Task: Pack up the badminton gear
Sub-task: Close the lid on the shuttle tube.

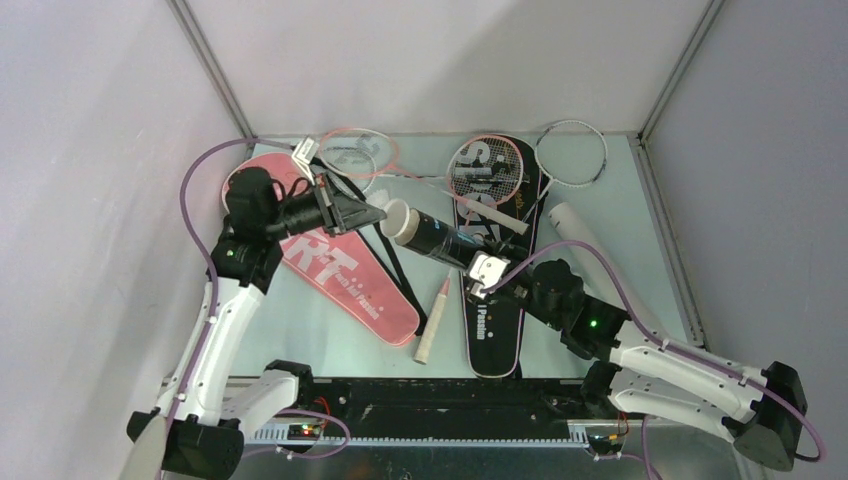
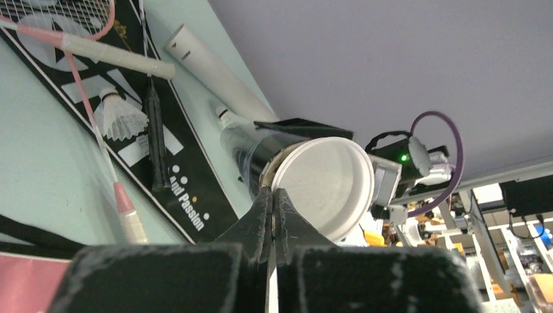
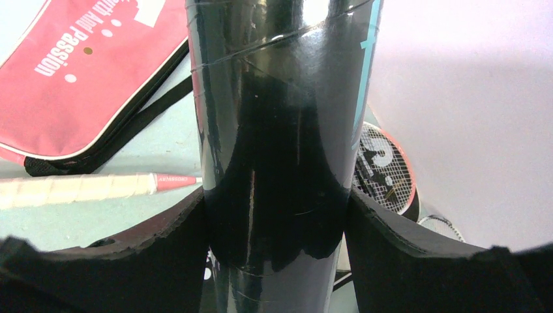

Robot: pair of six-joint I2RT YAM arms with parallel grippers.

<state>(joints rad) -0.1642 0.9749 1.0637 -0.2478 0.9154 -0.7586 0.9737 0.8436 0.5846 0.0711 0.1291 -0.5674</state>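
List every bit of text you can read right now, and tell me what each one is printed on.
"And Passion", white on the pink cover; the word before it is cut off.
"RT", large white letters, same cover.
"Passion", white on the black cover.
Racket handle, pink band: print too small.
White tube: dark mark, unreadable.
Black tube: nothing legible.

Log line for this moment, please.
right gripper: shut on black tube | left gripper: shut, tips at white cap | shuttlecock: on black cover
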